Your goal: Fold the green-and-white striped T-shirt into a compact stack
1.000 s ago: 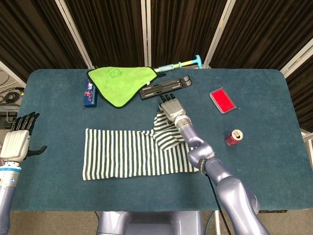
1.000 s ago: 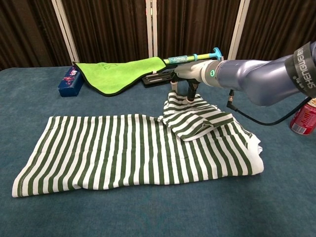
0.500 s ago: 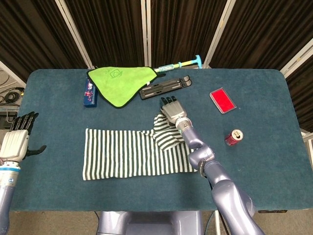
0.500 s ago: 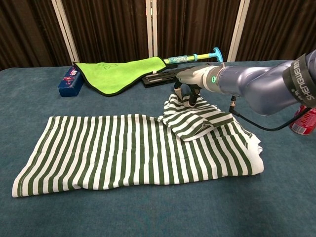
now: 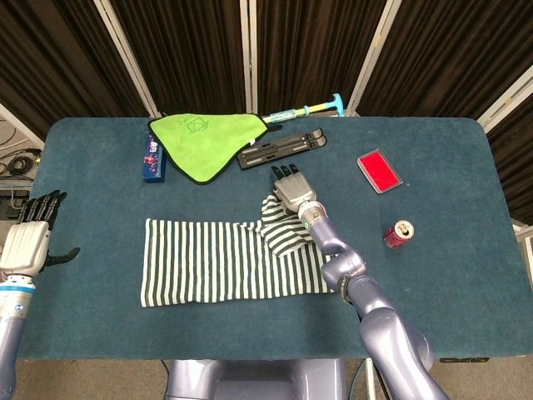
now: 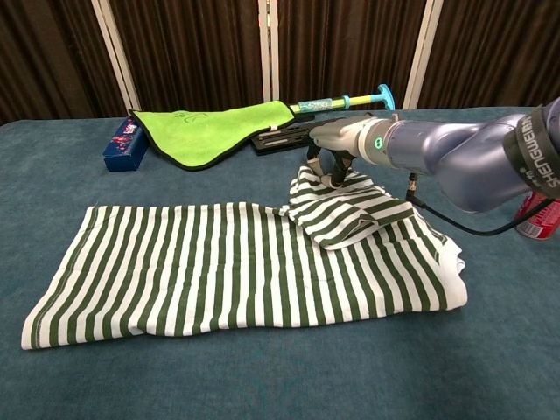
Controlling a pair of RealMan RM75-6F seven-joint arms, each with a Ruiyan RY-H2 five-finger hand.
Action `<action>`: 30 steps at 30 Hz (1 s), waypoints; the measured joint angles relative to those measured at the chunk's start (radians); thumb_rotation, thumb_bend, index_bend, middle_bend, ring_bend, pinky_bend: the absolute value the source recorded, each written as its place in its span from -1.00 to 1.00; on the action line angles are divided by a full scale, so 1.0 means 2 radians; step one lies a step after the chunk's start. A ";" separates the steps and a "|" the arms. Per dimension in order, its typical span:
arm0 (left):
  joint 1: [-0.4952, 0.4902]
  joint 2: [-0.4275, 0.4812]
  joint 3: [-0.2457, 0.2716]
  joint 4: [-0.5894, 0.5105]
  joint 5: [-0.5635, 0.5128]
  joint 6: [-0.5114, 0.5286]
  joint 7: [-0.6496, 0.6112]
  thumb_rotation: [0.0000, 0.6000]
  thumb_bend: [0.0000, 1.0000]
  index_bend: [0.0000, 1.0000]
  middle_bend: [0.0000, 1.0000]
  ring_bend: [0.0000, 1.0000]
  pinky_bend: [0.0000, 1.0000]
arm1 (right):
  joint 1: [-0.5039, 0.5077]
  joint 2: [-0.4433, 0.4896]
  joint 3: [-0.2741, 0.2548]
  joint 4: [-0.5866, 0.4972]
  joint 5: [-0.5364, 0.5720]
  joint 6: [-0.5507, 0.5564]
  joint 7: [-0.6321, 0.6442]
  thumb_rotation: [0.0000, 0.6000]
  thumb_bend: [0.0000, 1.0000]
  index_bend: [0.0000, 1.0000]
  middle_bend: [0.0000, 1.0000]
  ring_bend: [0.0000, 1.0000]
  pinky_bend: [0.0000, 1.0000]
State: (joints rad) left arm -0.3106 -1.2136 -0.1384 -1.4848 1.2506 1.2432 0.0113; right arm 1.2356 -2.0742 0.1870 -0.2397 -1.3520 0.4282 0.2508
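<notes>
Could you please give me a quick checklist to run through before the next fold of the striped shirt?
1. Right hand on the folded sleeve: fingers reach down to it, grip cannot tell.
2. Left hand free: ok, open, off the table's left edge.
3. Shirt lying flat: ok on the left; right end bunched, not ok.
4. Can away from the shirt: ok.
5. Green cloth apart from the shirt: ok.

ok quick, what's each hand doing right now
Left hand: open, holding nothing, beside the table edge.
Right hand: fingers down on the striped T-shirt's folded sleeve; whether it grips cannot be told.
</notes>
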 measured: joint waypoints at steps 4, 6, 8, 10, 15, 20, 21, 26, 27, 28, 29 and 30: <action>0.001 0.001 0.000 -0.002 0.002 0.000 0.000 1.00 -0.60 -1.00 -1.00 -1.00 -1.00 | -0.004 0.002 -0.004 -0.004 -0.006 0.013 0.005 1.00 -0.08 0.39 -1.00 -1.00 -1.00; 0.001 0.001 0.000 -0.003 0.003 0.000 -0.001 1.00 -0.60 -1.00 -1.00 -1.00 -1.00 | -0.007 0.004 -0.007 -0.008 -0.010 0.022 0.006 1.00 -0.09 0.39 -1.00 -1.00 -1.00; 0.001 0.001 0.001 -0.004 0.005 0.000 -0.001 1.00 -0.60 -1.00 -1.00 -1.00 -1.00 | -0.011 0.007 -0.009 -0.012 -0.014 0.032 0.006 1.00 -0.09 0.39 -1.00 -1.00 -1.00; 0.001 0.002 0.001 -0.005 0.007 0.001 -0.002 1.00 -0.60 -1.00 -1.00 -1.00 -1.00 | -0.014 0.009 -0.011 -0.015 -0.016 0.041 0.004 1.00 -0.09 0.39 -1.00 -1.00 -1.00; 0.003 0.005 0.002 -0.011 0.013 0.005 -0.003 1.00 -0.60 -1.00 -1.00 -1.00 -1.00 | -0.027 0.016 -0.014 -0.032 -0.021 0.072 -0.007 1.00 -0.09 0.40 -0.99 -1.00 -1.00; 0.005 0.008 0.004 -0.017 0.021 0.009 -0.007 1.00 -0.60 -1.00 -1.00 -1.00 -1.00 | -0.045 0.029 -0.020 -0.063 -0.029 0.107 -0.027 1.00 -0.09 0.40 -0.98 -1.00 -1.00; 0.005 0.009 0.004 -0.018 0.023 0.010 -0.008 1.00 -0.60 -1.00 -1.00 -1.00 -1.00 | -0.049 0.033 -0.022 -0.070 -0.030 0.113 -0.032 1.00 -0.09 0.40 -0.98 -1.00 -1.00; 0.007 0.012 0.006 -0.026 0.030 0.013 -0.010 1.00 -0.60 -1.00 -1.00 -1.00 -1.00 | -0.070 0.057 -0.027 -0.124 -0.035 0.143 -0.059 1.00 -0.09 0.41 -0.98 -1.00 -1.00; 0.007 0.013 0.007 -0.028 0.031 0.013 -0.010 1.00 -0.60 -1.00 -1.00 -1.00 -1.00 | -0.073 0.063 -0.027 -0.135 -0.035 0.148 -0.065 1.00 -0.09 0.41 -0.98 -1.00 -1.00; 0.007 0.013 0.007 -0.029 0.032 0.014 -0.010 1.00 -0.60 -1.00 -1.00 -1.00 -1.00 | -0.077 0.068 -0.028 -0.147 -0.036 0.153 -0.072 1.00 -0.09 0.41 -0.98 -1.00 -1.00; 0.008 0.014 0.008 -0.031 0.034 0.015 -0.010 1.00 -0.60 -1.00 -1.00 -1.00 -1.00 | -0.083 0.076 -0.029 -0.164 -0.037 0.160 -0.081 1.00 -0.09 0.41 -0.98 -1.00 -1.00; 0.008 0.015 0.008 -0.032 0.035 0.016 -0.011 1.00 -0.60 -1.00 -1.00 -1.00 -1.00 | -0.087 0.082 -0.030 -0.177 -0.037 0.165 -0.089 1.00 -0.09 0.41 -0.97 -1.00 -1.00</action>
State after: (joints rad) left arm -0.2941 -1.1840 -0.1223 -1.5496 1.3213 1.2755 -0.0099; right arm 1.0610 -1.9107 0.1266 -0.5945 -1.4258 0.7587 0.0728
